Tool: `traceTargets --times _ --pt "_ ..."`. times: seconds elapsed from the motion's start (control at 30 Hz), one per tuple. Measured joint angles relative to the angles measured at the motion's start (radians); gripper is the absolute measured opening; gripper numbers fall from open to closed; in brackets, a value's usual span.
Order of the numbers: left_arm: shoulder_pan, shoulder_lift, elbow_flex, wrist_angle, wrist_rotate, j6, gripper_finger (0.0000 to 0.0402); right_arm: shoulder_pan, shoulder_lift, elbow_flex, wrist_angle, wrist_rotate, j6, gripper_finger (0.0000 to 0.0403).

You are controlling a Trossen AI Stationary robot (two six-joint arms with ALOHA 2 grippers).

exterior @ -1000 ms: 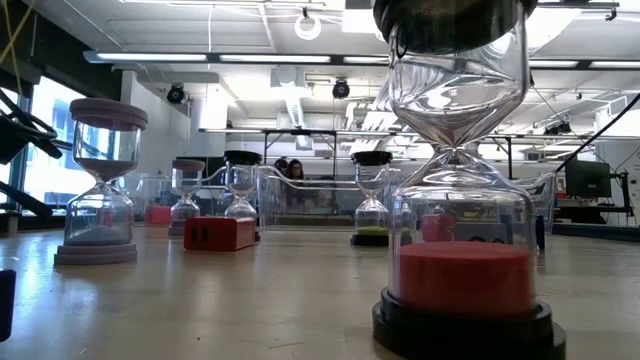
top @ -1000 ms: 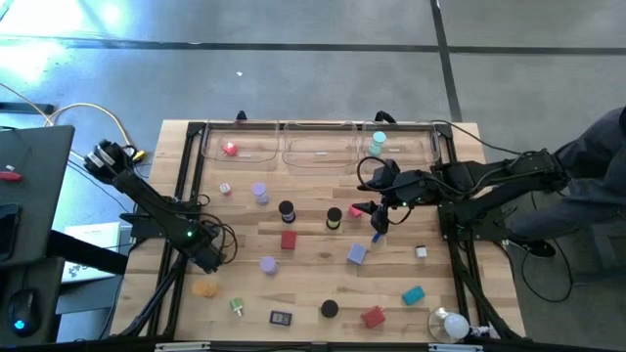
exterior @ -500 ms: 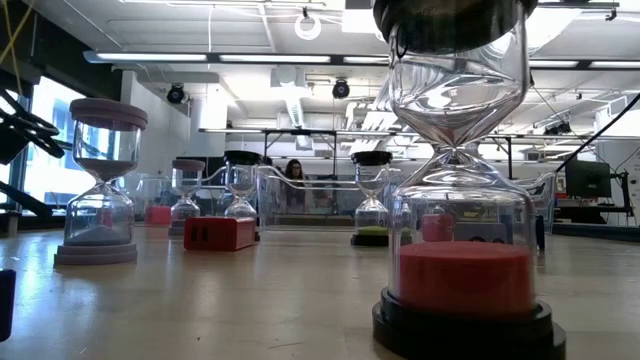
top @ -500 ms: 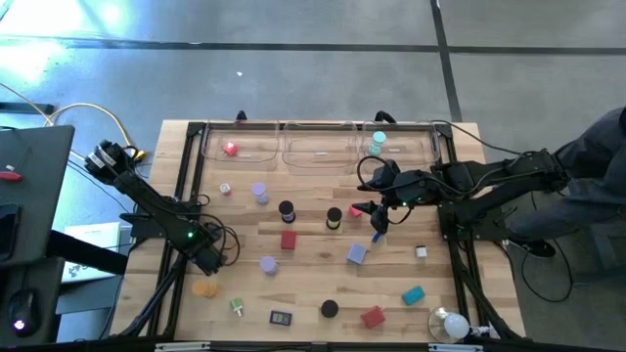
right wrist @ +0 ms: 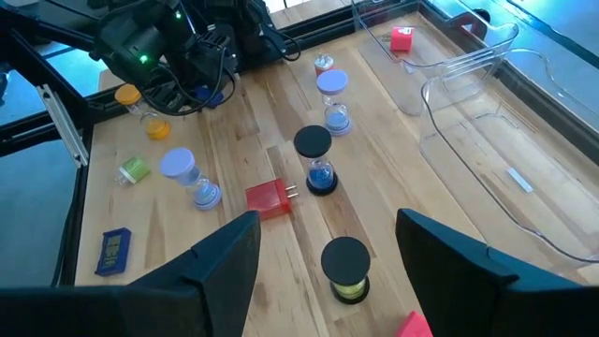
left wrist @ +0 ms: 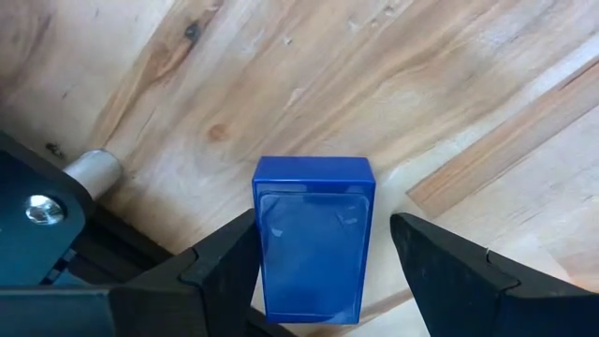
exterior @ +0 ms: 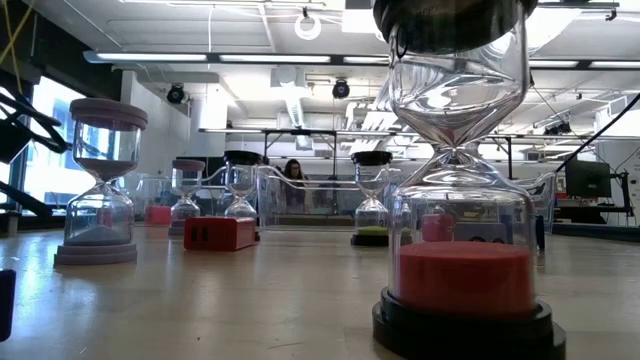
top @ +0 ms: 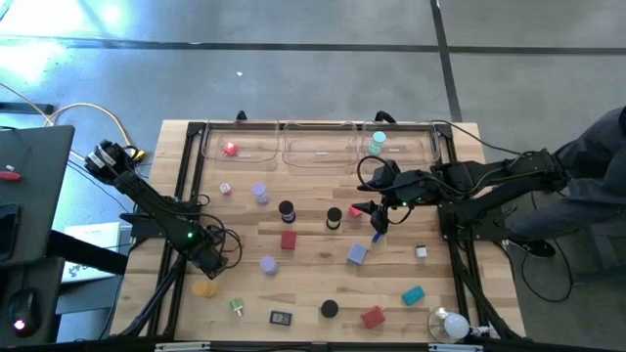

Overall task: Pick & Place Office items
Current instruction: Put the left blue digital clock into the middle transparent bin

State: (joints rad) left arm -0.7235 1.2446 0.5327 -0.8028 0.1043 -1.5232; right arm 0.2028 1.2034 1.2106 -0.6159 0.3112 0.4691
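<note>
My left gripper [top: 217, 259] points down at the table's left side, by the black rail. It is open, and a blue box [left wrist: 314, 187] lies flat on the wood between its fingers. My right gripper [top: 364, 207] hangs open and empty above the table's middle right. Below it are sand timers with black caps [right wrist: 313, 142], [right wrist: 347, 255] and lavender caps [right wrist: 331, 84], and a red block [right wrist: 270, 198]. More timers and blocks are scattered toward the near edge. My left gripper comes at the blue box from above, with one finger on each long side. One finger [left wrist: 229, 267] lies right against the box's long side [left wrist: 261, 253]; whether it touches, I cannot tell. The other finger [left wrist: 440, 271] stands clear of the opposite side.
Clear trays [top: 318, 152] line the far edge; one holds a red piece [top: 230, 149], another a teal-capped timer [top: 378, 144]. A white bulb [top: 450, 325] lies at the near right corner. Black frame rails [top: 186, 186] border both sides. A person [top: 592, 166] stands at the right.
My left gripper has tipped a little over the blue box, shifting slightly right and nearer, still by the left rail. Its fingers keep the same gap.
</note>
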Motion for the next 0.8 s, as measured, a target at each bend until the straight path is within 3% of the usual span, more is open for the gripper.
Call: traceTargets --times 0.8 --pt "-0.033 0.0 0.001 -0.002 -0.032 -0.023 0.0242 0.0 0.0 0.0 0.007 0.0 0.005 0.0239"
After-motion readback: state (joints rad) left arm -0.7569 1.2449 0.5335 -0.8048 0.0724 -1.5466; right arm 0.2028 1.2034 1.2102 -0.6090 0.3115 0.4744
